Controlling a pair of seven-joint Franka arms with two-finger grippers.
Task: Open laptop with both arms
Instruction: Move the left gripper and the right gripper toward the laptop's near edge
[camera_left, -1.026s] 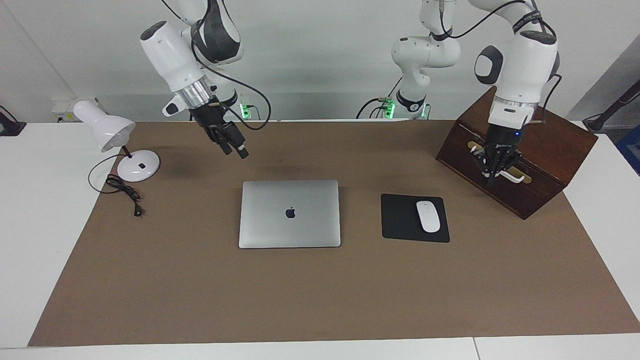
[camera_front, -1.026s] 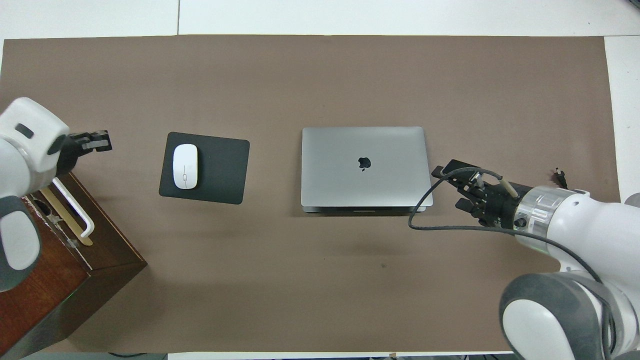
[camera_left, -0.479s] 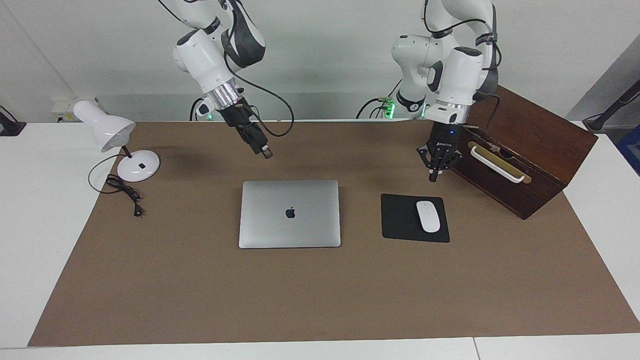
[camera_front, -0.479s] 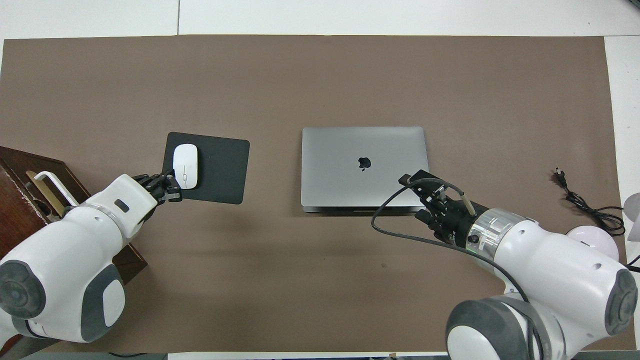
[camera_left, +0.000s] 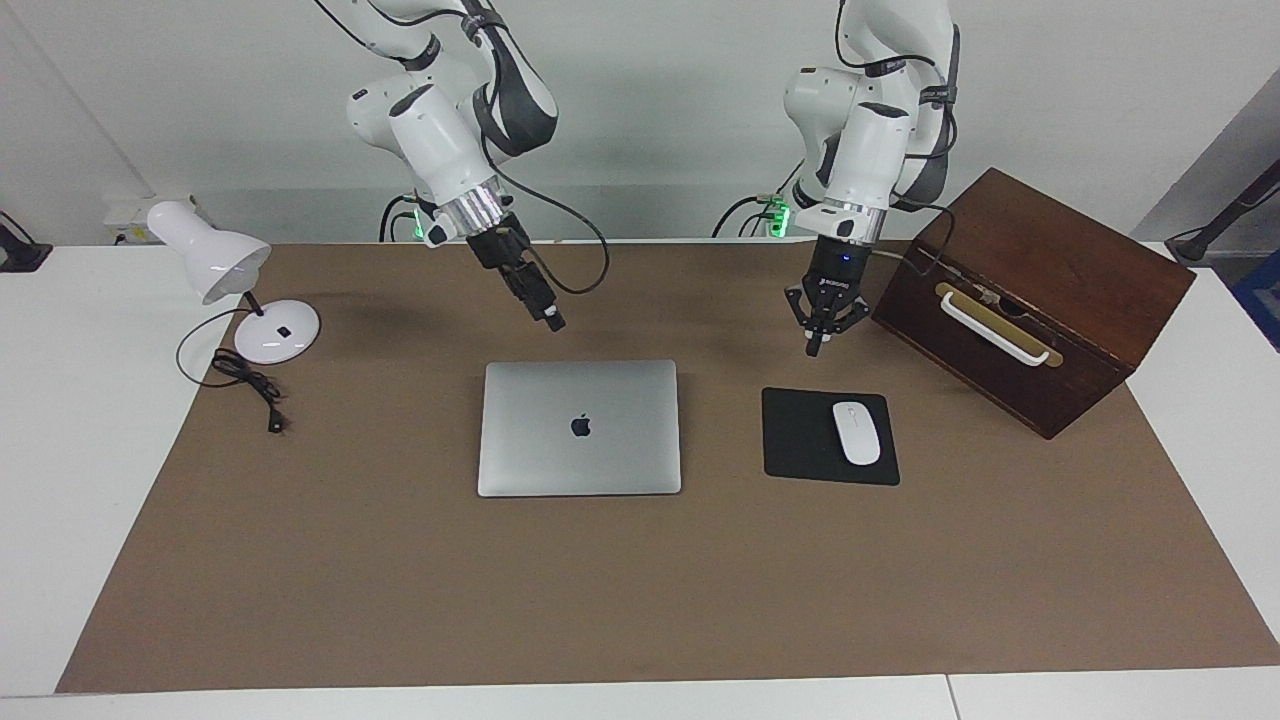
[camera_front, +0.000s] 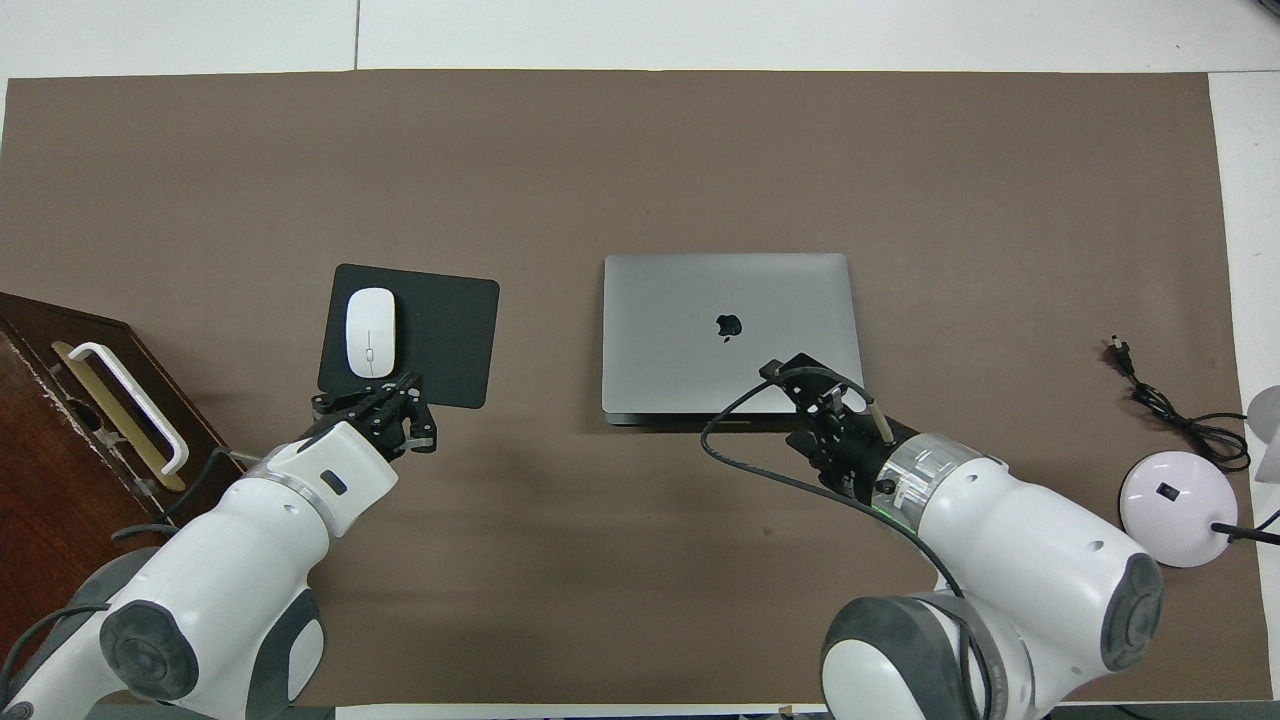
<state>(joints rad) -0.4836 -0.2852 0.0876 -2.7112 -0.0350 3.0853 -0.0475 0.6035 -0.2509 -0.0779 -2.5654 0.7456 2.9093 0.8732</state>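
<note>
The laptop (camera_left: 580, 428) lies closed and flat in the middle of the brown mat, its lid with the dark logo facing up; it also shows in the overhead view (camera_front: 730, 335). My right gripper (camera_left: 553, 321) hangs in the air over the mat just beside the laptop's edge nearest the robots, apart from it; in the overhead view (camera_front: 780, 372) it covers that edge. My left gripper (camera_left: 818, 346) points down over the mat, beside the mouse pad's edge nearest the robots, and holds nothing I can see; it also shows in the overhead view (camera_front: 375, 402).
A black mouse pad (camera_left: 800, 440) with a white mouse (camera_left: 857, 432) lies beside the laptop toward the left arm's end. A tilted wooden box (camera_left: 1040, 290) with a white handle stands at that end. A white desk lamp (camera_left: 215, 262) and its cable (camera_left: 250, 385) are at the right arm's end.
Both arms swung in toward the middle. The right gripper came from the lamp's end to the laptop's near edge. The left gripper left the wooden box and came beside the mouse pad.
</note>
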